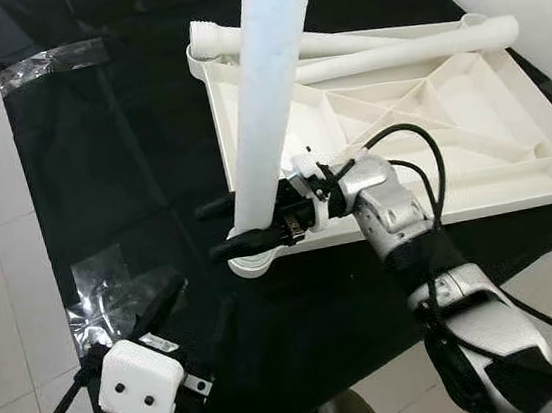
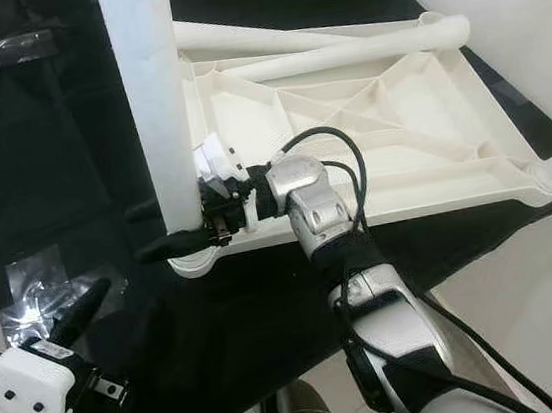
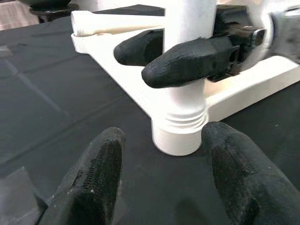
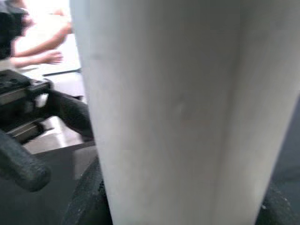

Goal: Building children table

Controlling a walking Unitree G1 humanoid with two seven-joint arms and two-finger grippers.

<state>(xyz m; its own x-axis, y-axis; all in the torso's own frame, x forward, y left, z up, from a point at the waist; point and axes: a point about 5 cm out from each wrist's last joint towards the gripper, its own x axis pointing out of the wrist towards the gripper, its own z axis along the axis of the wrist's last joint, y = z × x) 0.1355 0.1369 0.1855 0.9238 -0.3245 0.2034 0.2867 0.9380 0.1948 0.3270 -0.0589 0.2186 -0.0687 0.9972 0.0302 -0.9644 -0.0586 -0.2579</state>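
right tool [image 1: 230, 225]: clenching round the upright white plastic table leg [image 1: 268, 97], near its base | leg: standing in the corner socket at 7 o'clock of the upside-down white ribbed tabletop [image 1: 426, 117] lying on black sheeting [image 1: 102, 187] | left tool [image 3: 159, 178]: released, fingers spread, hovering at 7 o'clock of that socket | two loose white legs [image 1: 408, 47]: lying along the tabletop's 12 o'clock edge

Your right arm [image 1: 471, 314] reaches forward from the lower right, its silver wrist bent toward the robot's left. Your right gripper [image 1: 226, 228] is clamped around the lower end of an upright white table leg [image 1: 268, 97], one black finger on each side. Your left gripper [image 1: 167, 300] sits low at the lower left, jaws parted, fingers [image 3: 93, 178] pointing at the leg's base without touching it.
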